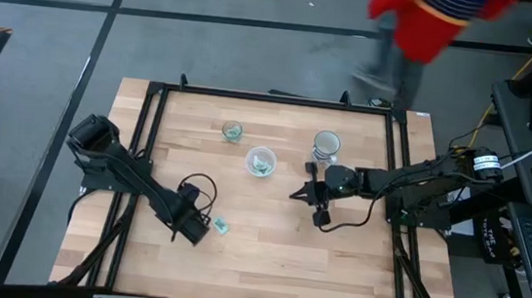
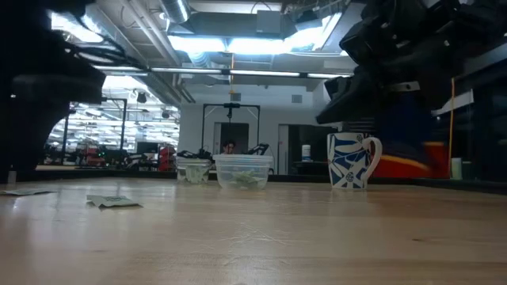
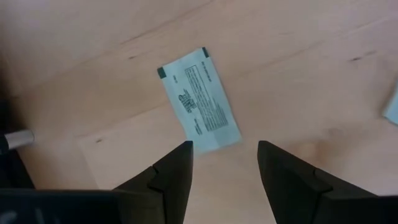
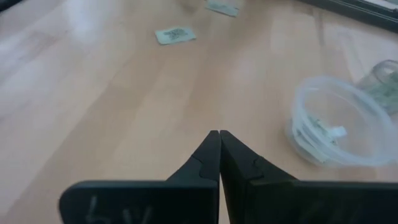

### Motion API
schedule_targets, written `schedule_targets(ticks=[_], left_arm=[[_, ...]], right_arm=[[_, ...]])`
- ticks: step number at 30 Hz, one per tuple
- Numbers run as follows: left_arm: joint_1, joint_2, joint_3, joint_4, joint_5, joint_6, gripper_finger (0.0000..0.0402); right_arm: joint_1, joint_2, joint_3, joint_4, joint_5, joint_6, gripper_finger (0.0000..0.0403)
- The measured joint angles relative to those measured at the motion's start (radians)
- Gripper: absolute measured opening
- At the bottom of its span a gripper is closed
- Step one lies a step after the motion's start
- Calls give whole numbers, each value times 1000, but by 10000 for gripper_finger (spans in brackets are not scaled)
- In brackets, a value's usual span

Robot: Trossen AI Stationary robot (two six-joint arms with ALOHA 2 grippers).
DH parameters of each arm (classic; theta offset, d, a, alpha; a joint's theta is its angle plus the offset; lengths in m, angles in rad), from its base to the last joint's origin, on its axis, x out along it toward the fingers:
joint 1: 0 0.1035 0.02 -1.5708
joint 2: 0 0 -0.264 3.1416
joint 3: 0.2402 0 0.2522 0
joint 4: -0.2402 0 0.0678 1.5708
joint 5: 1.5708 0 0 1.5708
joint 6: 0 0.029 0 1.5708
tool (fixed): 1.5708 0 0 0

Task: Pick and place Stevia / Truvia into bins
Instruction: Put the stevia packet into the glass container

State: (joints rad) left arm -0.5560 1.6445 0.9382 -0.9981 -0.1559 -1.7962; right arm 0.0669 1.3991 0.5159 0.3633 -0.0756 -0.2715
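Your left arm reaches low over the table's left side, its left gripper (image 3: 224,163) spread open just above a pale green sachet (image 3: 200,101) lying flat on the wood, nothing held. The sachet's print is too small to read. Your right gripper (image 4: 219,142) hovers pinched shut and empty near the wider bin (image 4: 339,121).

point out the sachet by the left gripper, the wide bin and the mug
sachet (image 3: 200,99), left wrist view, middle of its printed face
wide bin (image 4: 309,94), right wrist view, far rim
mug (image 2: 348,161), low view, patterned side
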Motion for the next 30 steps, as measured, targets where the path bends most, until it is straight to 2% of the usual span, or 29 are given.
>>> schedule_targets(ticks=[9,20,30], left_arm=[[2,82,-1,0,1,3,173],[2,94,2,-1,-4,-43,173],[2,96,-1,9,-7,-48,144]], right_arm=[[0,0,0,2,-31,-2,6],[0,0,0,7,-31,-2,6],[15,0,0,6,-32,1,6]])
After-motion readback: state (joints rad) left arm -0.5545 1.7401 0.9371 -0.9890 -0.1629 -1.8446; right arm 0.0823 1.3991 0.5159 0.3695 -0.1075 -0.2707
